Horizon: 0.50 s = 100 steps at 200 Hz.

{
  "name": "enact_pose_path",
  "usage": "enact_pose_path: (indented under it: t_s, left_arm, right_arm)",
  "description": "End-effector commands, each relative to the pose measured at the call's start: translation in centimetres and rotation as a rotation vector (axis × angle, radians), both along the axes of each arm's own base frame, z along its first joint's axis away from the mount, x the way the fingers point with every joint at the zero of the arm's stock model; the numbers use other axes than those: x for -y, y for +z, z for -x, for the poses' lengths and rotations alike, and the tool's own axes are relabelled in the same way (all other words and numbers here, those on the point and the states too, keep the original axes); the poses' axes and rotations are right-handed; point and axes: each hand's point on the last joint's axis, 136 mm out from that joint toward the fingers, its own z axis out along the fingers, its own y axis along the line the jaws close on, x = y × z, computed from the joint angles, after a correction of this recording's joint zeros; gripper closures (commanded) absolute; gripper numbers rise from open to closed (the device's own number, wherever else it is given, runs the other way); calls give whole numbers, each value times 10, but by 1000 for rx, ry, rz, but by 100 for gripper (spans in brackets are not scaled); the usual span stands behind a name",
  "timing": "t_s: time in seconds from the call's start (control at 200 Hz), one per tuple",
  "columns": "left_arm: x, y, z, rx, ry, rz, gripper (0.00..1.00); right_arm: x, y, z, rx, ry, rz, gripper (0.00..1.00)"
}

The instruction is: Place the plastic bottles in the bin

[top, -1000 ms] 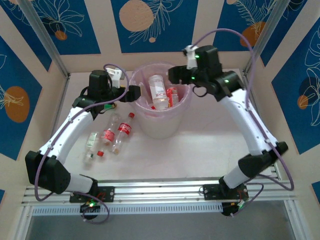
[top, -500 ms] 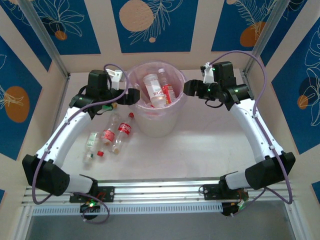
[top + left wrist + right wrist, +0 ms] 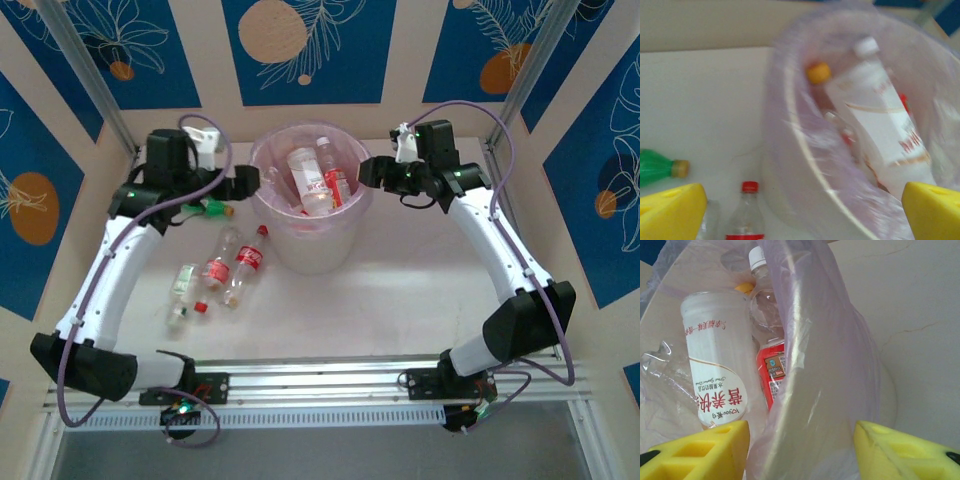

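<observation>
As right gripper (image 3: 369, 172) backs off right of bin (image 3: 320, 250), fingers apart, empty. Left gripper (image 3: 246, 180) withdrawn left, spread wide. White-labelled bottle (image 3: 305, 168) inside bin; red-labelled bottles (image 3: 247, 258), green bottle (image 3: 212, 208) wait left on table (image 3: 420, 290).

Bright, even light, soft shadows. Left wrist view motion-blurred; right wrist view sharp, glare on bin (image 3: 807, 355).

Yellow fingers (image 3: 700, 450) flank the bin (image 3: 810, 390) rim, bottles (image 3: 715, 365) inside.
</observation>
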Motion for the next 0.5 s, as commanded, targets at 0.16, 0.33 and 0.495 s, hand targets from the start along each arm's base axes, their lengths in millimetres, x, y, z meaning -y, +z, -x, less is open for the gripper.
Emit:
enact_pose_path:
  t_s: [0.16,0.33,0.495]
  left_arm:
    - [-124,-44,-50,-130,456,181,2]
    - [-153,-113,-90,-256,605,339,7]
    - [-164,-169,-117,-367,745,461,8]
  right_arm:
    - [-14,-2,2,1,41,-21,44]
    - [-14,-2,3,7,45,-14,44]
    - [-12,-1,7,11,39,-11,44]
